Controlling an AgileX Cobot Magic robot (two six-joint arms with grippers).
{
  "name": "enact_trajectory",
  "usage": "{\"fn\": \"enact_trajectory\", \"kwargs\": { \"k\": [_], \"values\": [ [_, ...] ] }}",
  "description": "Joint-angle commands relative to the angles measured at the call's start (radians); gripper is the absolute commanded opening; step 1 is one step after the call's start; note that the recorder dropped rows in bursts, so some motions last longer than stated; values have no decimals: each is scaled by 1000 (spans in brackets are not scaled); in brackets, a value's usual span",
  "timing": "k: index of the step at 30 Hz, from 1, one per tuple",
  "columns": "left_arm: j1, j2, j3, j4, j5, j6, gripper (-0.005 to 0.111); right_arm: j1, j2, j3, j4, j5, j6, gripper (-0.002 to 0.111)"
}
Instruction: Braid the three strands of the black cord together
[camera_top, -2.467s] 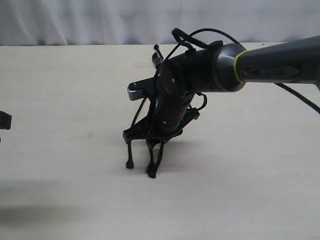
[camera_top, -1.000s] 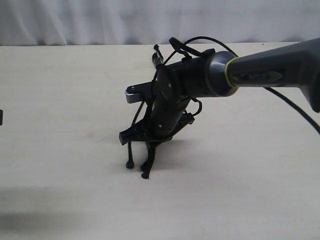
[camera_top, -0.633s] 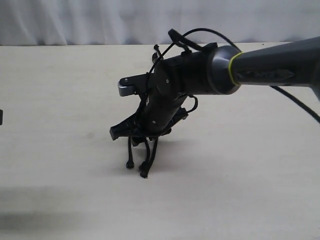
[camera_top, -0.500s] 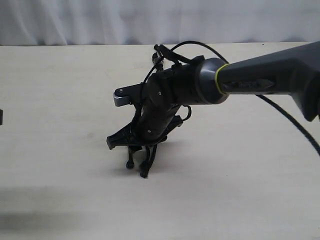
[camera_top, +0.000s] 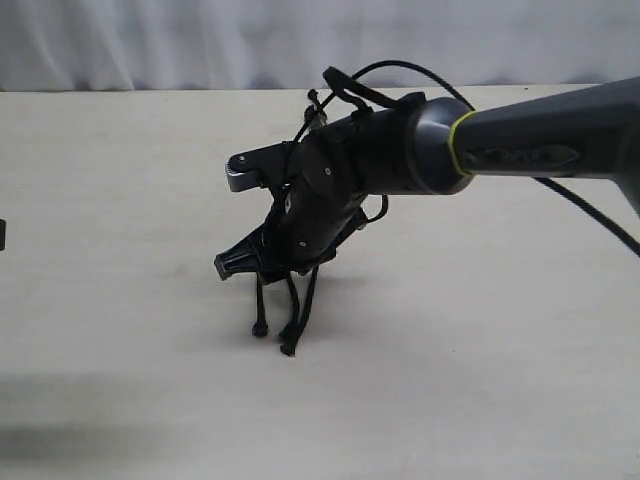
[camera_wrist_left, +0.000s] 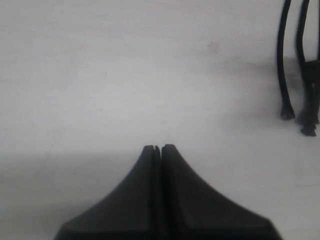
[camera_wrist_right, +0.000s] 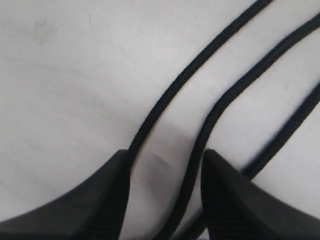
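Black cord (camera_top: 259, 305): three thin matte strands (camera_wrist_right: 172, 90), each ending in a knobby tip (camera_wrist_left: 287, 114). Right gripper (camera_wrist_right: 165, 162) jaws spread over strands; left gripper (camera_wrist_left: 157, 149) jaws pressed together.

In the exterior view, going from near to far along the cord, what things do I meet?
Tips of the three strands → right gripper, open over them → far end of the black cord → white curtain.
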Motion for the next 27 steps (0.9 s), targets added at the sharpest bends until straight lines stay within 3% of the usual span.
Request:
{"fn": "enact_trajectory", "kwargs": {
  "k": [1,3,7,9,13,16,23,25,27],
  "values": [
    [3,-7,-10,-5,-4,2,0,-10,54,3,-37,-17,3,43],
    [3,-7,-10,-5,-6,2,0,-10,78,3,-48,-15,3,38],
    [3,-7,-10,-11,-21,2,0,-10,78,3,-50,-4,-12,5],
    [3,-7,-10,-26,-25,2,0,-10,56,3,-49,-18,-14,4],
    [3,-7,-10,-43,-38,2,0,-10,-9,3,-26,-71,-11,4],
    [3,-7,-10,-43,-41,2,0,-10,-33,3,97,-138,-12,4],
    [3,-7,-10,-43,-40,2,0,-10,52,3,250,-261,-26,5],
    [3,-7,-10,-43,-40,2,0,-10,68,3,250,-266,-26,14],
    [3,-7,-10,-45,-44,2,0,-10,51,3,250,-250,-26,38]
  ]
}}
